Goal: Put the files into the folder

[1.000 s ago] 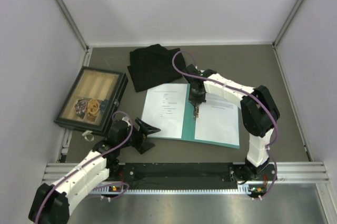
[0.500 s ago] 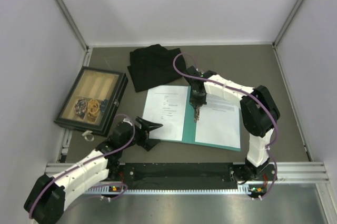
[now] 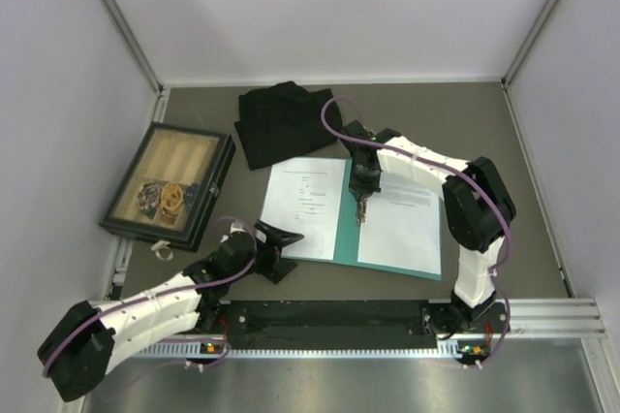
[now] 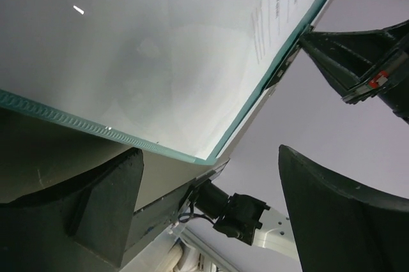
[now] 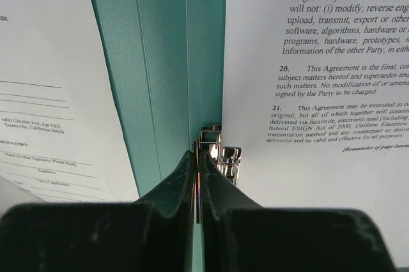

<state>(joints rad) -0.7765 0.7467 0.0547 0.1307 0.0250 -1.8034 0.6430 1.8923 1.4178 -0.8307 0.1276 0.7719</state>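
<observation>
The teal folder (image 3: 346,209) lies open on the table. One white sheet (image 3: 302,202) lies on its left half and another sheet (image 3: 402,224) on its right half. My right gripper (image 3: 359,197) is over the spine, shut on the thin lever of the metal clip (image 5: 221,151). In the right wrist view the folder (image 5: 166,61) runs between the left sheet (image 5: 51,93) and the printed right sheet (image 5: 319,61). My left gripper (image 3: 289,254) is open and empty at the folder's front left corner. In its wrist view the sheet (image 4: 160,48) and the folder edge (image 4: 77,126) sit just beyond the open gripper (image 4: 211,205).
A black cloth (image 3: 281,122) lies behind the folder. A dark-framed wooden tray (image 3: 145,156) with small trinkets sits at the left. A metal rail (image 3: 542,311) runs along the near edge. Walls close in the left, back and right.
My left arm has moved a little sideways, bringing its open gripper closer to the folder's front left corner. The right gripper has stayed on the clip.
</observation>
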